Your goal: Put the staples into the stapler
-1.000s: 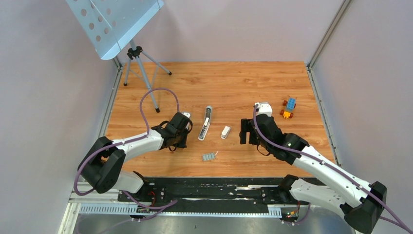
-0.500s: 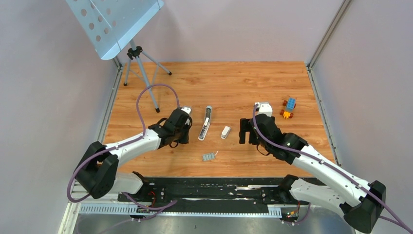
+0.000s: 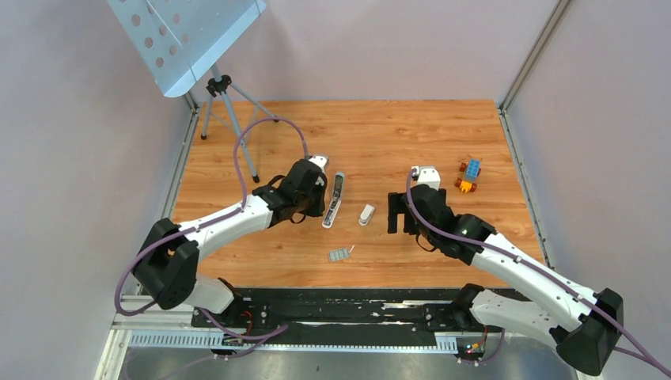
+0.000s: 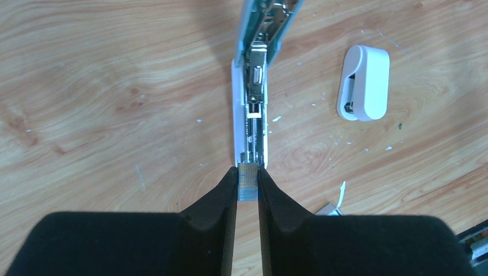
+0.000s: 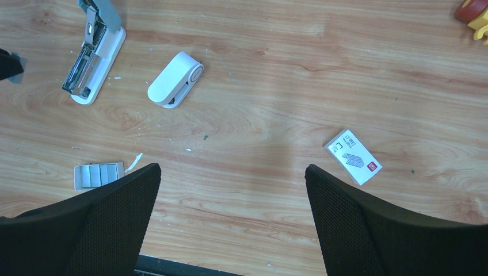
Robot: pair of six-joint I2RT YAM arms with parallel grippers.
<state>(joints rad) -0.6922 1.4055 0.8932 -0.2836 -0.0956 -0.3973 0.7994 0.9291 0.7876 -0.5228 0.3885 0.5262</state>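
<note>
Your left gripper (image 4: 248, 185) pinches the silvery-grey ribbed staple strip (image 4: 248, 178), held in the air, not yet touching the near end of the open slim grey-blue stapler (image 4: 253, 103). Its channel runs straight ahead.

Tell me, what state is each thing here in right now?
stapler: flipped open, lying flat, metal channel exposed.
staple strip: clamped, held in the air, not yet at the channel.
left gripper: shut on the staple strip.
right gripper: open, holding nothing.
staples block: lying loose, untouched.
</note>
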